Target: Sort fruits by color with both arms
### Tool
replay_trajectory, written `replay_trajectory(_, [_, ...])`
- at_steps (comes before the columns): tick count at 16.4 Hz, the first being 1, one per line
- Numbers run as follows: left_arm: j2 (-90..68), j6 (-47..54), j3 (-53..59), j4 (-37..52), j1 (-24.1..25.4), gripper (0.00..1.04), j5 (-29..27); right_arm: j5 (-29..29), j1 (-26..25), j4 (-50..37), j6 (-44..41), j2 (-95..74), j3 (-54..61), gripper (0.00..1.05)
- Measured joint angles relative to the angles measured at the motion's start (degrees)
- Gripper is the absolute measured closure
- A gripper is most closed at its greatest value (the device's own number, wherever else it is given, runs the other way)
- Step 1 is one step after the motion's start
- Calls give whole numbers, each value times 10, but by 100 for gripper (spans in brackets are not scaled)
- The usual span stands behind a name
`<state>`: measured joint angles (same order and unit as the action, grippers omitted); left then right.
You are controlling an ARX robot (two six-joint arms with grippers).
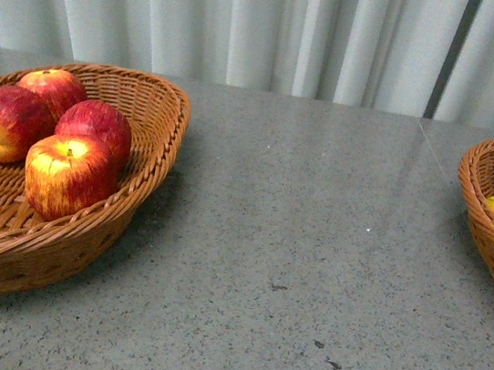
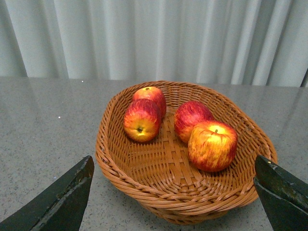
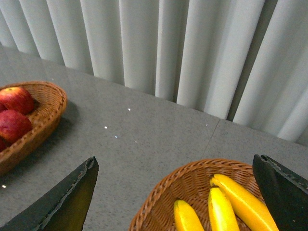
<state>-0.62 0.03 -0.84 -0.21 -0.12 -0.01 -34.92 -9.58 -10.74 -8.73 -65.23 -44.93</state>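
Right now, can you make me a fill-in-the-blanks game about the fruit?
1. The woven brown basket holds ____ red, yellow-streaked apples.
2. The long yellow bananas lie in the ____ wicker basket.
3. The grey speckled table between the baskets has ____ fruit on it.
4. Both grippers, left and right, are ____.

Missing words: four; other; no; open

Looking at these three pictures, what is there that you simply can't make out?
- Banana basket: cut off by the front view's right edge, and by the right wrist view's lower edge, so the banana count is uncertain.
- Apple basket: cut off at the right wrist view's edge.
- Left end effector and right end effector: only finger edges show; arms unseen.
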Motion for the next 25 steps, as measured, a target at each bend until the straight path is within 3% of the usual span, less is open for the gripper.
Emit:
replay_trajectory(1, [0, 0, 0, 0, 0, 7, 0, -1, 6, -4, 18, 28, 14, 7])
replay_trajectory(2, [0, 0, 0, 0, 0, 7, 0, 80, 32, -57, 40, 65, 48, 14])
replay_trajectory(4, [0, 0, 0, 0, 0, 7, 0, 247, 95, -47, 65, 169, 131, 32])
replay_trajectory(6, [0, 0, 0, 0, 0, 7, -1, 337, 101, -4, 75, 271, 207, 50])
replay_trajectory(9, [0, 0, 0, 0, 0, 7, 0, 349, 93, 60, 79, 452, 316, 83])
replay_trajectory(11, [0, 0, 0, 0, 0, 7, 0, 349, 93, 51, 79, 492, 339, 103])
replay_trajectory(16, [0, 0, 0, 0, 0, 7, 0, 349, 93, 50, 81, 534, 387, 103])
replay_trajectory(18, [0, 0, 0, 0, 0, 7, 0, 349, 93, 119, 81, 604, 402, 103])
replay_trajectory(25, [0, 0, 0, 0, 0, 7, 0, 349, 93, 111, 81, 629, 422, 103])
